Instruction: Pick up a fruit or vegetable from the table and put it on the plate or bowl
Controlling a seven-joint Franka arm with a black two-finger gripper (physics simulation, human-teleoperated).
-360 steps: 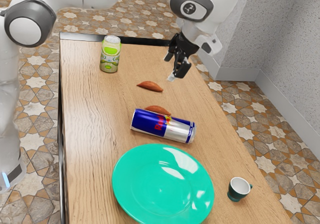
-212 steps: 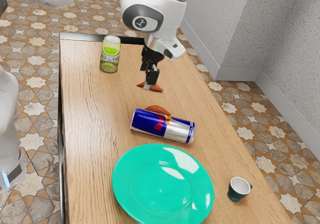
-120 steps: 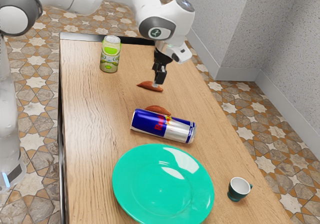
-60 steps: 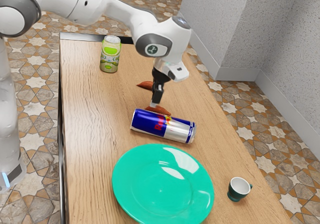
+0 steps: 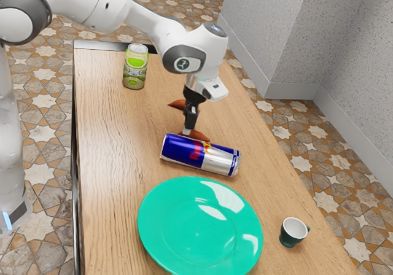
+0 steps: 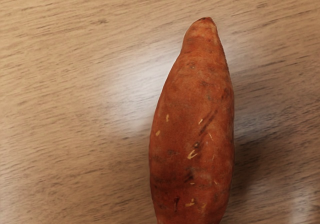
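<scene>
Sweet potato (image 5: pixel 198 135) lying midway down the table (image 5: pixel 110 140), just beside the tipped blue can (image 5: pixel 201 154), is where we've now swung our gripper (image 5: pixel 188 129), off the other sweet potato (image 5: pixel 177 104), so probably grabbing next, though we can't tell how open it is or whether it's gripping yet.

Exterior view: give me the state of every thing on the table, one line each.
Green can: upright.
Blue can: lying on its side.
Plate: flat, nothing on it.
Cup: upright.
Sweet potato by the blue can: lying on the table, under the gripper.
Other sweet potato: lying on the table.
</scene>
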